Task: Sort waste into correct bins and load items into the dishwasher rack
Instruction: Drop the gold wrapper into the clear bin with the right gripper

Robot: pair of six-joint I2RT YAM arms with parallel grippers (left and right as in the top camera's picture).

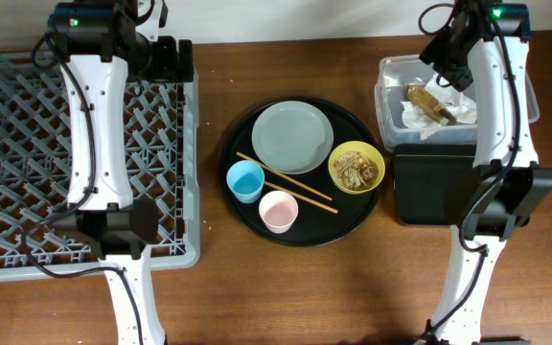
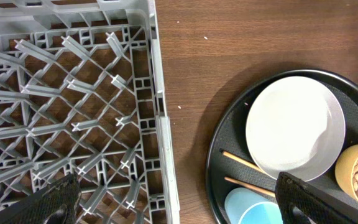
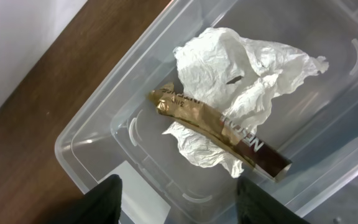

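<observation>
Right gripper (image 3: 178, 202), fingers spread and empty, hangs over the clear tub (image 3: 92, 134); inside the tub lies the crumpled napkin (image 3: 229, 62) with the brown wrapper (image 3: 222, 127) across it; the black rectangular tray (image 1: 431, 184) sits touching the tub, nearer the robot; left gripper (image 2: 179, 206), fingers likewise wide apart and empty, hovers over the dishwasher rack (image 2: 73, 93) at its wall facing the round black tray (image 1: 353, 226); that tray carries the plate (image 2: 294, 127), the yellow bowl (image 1: 338, 163) holding noodle scraps (image 1: 357, 170), the blue cup (image 1: 245, 181), the pink cup (image 1: 278, 211) and the chopsticks (image 1: 295, 181) between plate and cups
</observation>
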